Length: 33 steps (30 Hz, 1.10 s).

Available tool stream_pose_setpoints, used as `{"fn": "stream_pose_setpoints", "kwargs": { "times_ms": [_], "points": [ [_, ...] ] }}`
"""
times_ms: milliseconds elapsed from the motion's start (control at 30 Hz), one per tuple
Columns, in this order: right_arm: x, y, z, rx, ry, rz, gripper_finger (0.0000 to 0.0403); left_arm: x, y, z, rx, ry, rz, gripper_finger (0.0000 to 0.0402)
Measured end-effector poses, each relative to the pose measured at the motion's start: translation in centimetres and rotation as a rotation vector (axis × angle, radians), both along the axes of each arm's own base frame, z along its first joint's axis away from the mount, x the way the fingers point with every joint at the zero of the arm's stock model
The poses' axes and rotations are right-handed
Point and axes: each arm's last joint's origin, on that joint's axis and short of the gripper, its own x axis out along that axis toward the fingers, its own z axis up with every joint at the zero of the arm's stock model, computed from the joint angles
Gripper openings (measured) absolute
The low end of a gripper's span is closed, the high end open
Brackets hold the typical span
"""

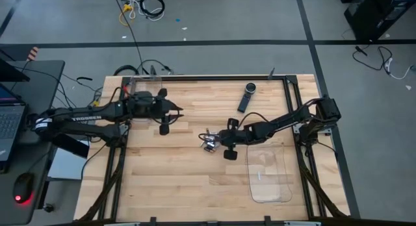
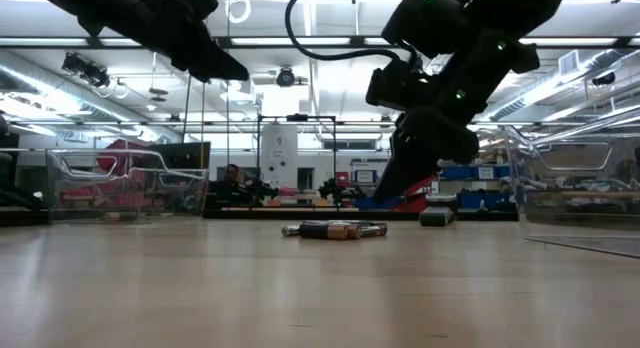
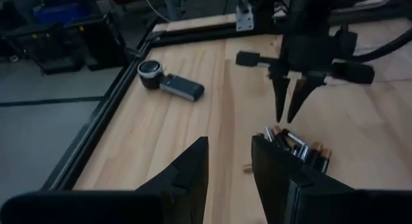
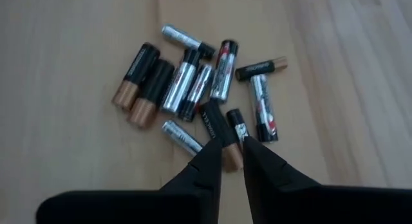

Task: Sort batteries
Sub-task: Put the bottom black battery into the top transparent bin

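Several batteries [image 1: 208,144] lie in a loose pile on the wooden table near its middle, some silvery, some black with copper ends [image 4: 193,82]. My right gripper [image 4: 232,143] hangs just above the pile's right side, pointing slantwise down. Its fingers stand a narrow gap apart with nothing between them; in the left wrist view the tips [image 3: 286,119] stand clear of the batteries [image 3: 299,147]. My left gripper [image 3: 230,139] is open and holds nothing, raised over the table's far left part [image 1: 175,111] and facing the pile.
A long black remote-like device [image 1: 246,96] lies near the far edge, behind the pile. A clear tray [image 1: 270,177] sits at the near right, and a clear container [image 1: 144,83] at the far left corner. Bare wood surrounds the pile.
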Motion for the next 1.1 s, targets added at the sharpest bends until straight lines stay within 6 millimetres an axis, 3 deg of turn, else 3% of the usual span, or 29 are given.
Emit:
{"fn": "stream_pose_setpoints", "kwargs": {
  "times_ms": [200, 467, 733, 1100],
  "points": [
    [0.7, 0.1, 0.6, 0.008, -0.108, 0.015, 0.0061, 0.0, 0.0, -0.2, 0.007, -0.001, 0.013, 0.0117],
    [1.4, 2.0, 1.1, -0.015, -0.220, 0.084, 0.0062, 0.4, -0.5, 0.6, -0.003, -0.086, 0.004, 0.0117],
    [2.5, 4.0, -0.9, 0.025, -0.297, 0.073, 0.0062, 1.1, -1.5, 1.0, -0.042, -0.160, -0.033, 0.0117],
    [4.0, 6.3, -2.8, 0.026, -0.238, 0.079, 0.0062, 1.3, -3.3, 1.0, -0.062, -0.157, -0.094, 0.0117]
  ]
}}
